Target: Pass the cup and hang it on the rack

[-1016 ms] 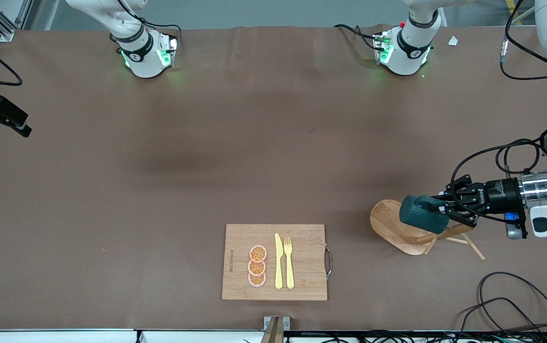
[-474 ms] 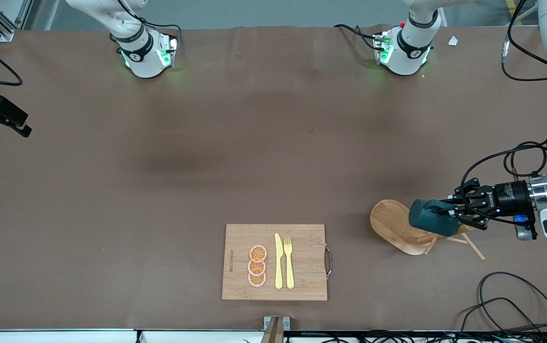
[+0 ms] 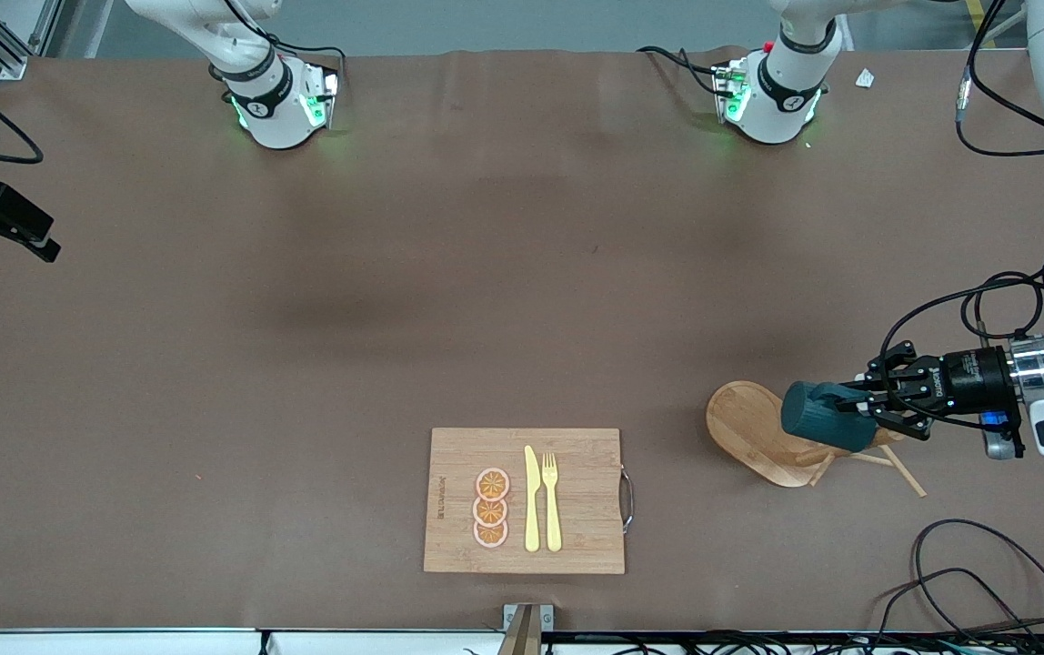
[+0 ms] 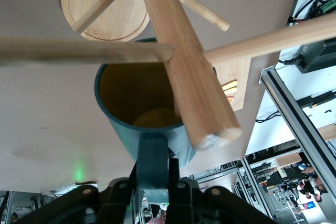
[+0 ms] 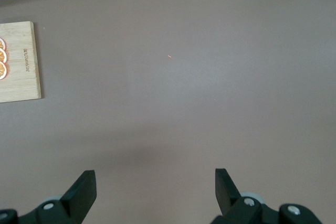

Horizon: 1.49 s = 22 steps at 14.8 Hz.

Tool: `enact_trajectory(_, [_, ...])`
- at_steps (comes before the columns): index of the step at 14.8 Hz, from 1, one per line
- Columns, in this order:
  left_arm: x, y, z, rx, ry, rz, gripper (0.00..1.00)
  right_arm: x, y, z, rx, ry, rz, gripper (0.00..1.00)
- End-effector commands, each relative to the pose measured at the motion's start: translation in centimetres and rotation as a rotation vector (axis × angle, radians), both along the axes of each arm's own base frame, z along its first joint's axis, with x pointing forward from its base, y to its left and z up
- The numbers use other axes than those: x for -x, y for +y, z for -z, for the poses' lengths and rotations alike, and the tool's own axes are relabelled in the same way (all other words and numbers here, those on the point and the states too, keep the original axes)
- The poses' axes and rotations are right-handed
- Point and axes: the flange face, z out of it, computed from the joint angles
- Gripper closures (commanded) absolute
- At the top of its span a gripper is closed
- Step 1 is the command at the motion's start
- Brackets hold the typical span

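Cup (image 3: pixel 827 418) hangs sideways over the rack (image 3: pixel 763 437), its handle clamped in the left pincer (image 3: pixel 868 406). From the left wrist, post and pegs cross right at the cup's open mouth, so I'd say the mouth, not the loop, faces the pegs. Right pincer (image 5: pixel 155 190) waits spread apart above bare worktop (image 3: pixel 395 300).

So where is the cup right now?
The cup is held by its handle in the left claw, in the air over the rack at the left arm's end of the table, beside the rack's post.
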Motion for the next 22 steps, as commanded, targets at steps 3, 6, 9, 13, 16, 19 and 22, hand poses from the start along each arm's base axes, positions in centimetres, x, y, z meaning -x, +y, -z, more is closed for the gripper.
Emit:
enact_trajectory(3, [-0.2, 1.3, 0.6, 0.051, -0.003, -0.039, 0.57, 0.1, -0.1, -0.4, -0.012, -0.008, -0.006, 0.00])
enact_trajectory(6, [-0.3, 0.8, 0.1, 0.050, -0.007, -0.037, 0.09, 0.1, -0.1, -0.4, -0.012, -0.005, -0.006, 0.00])
enact_trajectory(9, [-0.1, 0.9, -2.2, 0.015, -0.037, -0.021, 0.00, 0.1, -0.1, -0.3, -0.012, -0.005, -0.004, 0.00])
enact_trajectory(13, [1.6, -0.7, -8.6, -0.140, -0.128, 0.087, 0.00, 0.1, -0.1, -0.2, -0.012, -0.004, -0.006, 0.00])
enact_trajectory(16, [4.1, -3.6, -14.4, -0.328, -0.205, 0.222, 0.00, 0.1, -0.1, -0.2, -0.012, -0.002, -0.006, 0.00])
enact_trajectory(19, [6.6, -6.4, -18.2, -0.500, -0.281, 0.400, 0.00, 0.1, -0.1, -0.2, -0.012, -0.002, -0.006, 0.00])
enact_trajectory(22, [8.3, -7.2, -19.8, -0.638, -0.340, 0.611, 0.00, 0.1, -0.5, 0.0, -0.012, 0.003, -0.001, 0.00])
